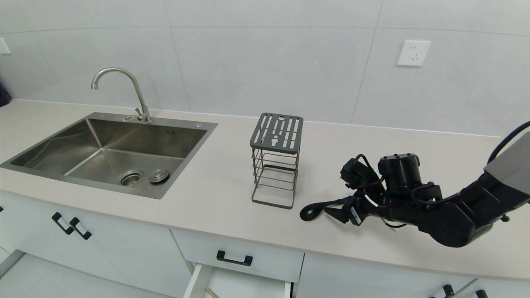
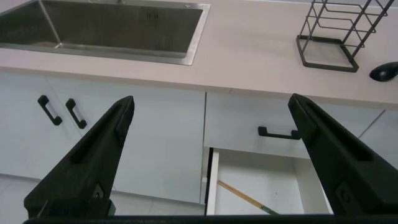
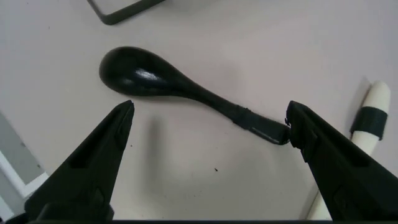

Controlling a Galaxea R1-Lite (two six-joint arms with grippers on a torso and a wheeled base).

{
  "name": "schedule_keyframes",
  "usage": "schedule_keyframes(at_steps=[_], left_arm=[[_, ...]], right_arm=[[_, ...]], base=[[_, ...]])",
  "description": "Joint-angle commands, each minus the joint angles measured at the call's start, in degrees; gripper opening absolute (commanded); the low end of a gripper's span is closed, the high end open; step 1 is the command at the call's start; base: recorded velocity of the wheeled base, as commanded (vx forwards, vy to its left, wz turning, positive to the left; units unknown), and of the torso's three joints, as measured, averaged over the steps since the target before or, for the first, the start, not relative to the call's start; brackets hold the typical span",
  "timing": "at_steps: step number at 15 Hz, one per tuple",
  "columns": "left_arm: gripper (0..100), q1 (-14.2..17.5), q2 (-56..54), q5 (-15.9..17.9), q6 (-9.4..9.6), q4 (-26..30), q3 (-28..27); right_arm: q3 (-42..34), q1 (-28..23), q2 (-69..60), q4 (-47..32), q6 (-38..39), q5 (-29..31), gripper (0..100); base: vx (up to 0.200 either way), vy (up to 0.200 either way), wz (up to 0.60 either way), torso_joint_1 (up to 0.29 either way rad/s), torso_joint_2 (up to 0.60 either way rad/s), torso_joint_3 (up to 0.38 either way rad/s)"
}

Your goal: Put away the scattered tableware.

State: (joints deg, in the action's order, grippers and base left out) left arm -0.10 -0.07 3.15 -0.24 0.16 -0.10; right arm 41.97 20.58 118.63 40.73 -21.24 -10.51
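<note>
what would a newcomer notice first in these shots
The black spoon lying on the counter right of the wire rack, with the open right gripper at its handle. Next, the steel sink at the left, and the drawer open below the counter with a thin stick inside.

The right arm (image 1: 455, 217) stretched low and level. The right gripper (image 3: 208, 127) had its fingers spread wide apart, and the left gripper (image 2: 210, 118) likewise.
</note>
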Motion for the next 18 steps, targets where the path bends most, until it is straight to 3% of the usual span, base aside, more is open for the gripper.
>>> schedule_keyframes(at_steps=[1, 5, 18], left_arm=[[100, 0.0, 0.1, 0.0, -0.02, 0.0, 0.0], [100, 0.0, 0.1, 0.0, -0.02, 0.0, 0.0], [100, 0.0, 0.1, 0.0, -0.02, -0.1, 0.0]], right_arm=[[2.3, -0.5, 2.1, 0.1, 0.0, -0.2, 100], [4.4, -0.4, 4.5, 0.1, -0.1, -3.3, 100], [6.0, -0.6, 7.2, 0.1, -2.3, -3.3, 100]], base=[[0.000, 0.000, 0.00, 0.000, 0.00, 0.000], [0.000, 0.000, 0.00, 0.000, 0.00, 0.000], [0.000, 0.000, 0.00, 0.000, 0.00, 0.000]])
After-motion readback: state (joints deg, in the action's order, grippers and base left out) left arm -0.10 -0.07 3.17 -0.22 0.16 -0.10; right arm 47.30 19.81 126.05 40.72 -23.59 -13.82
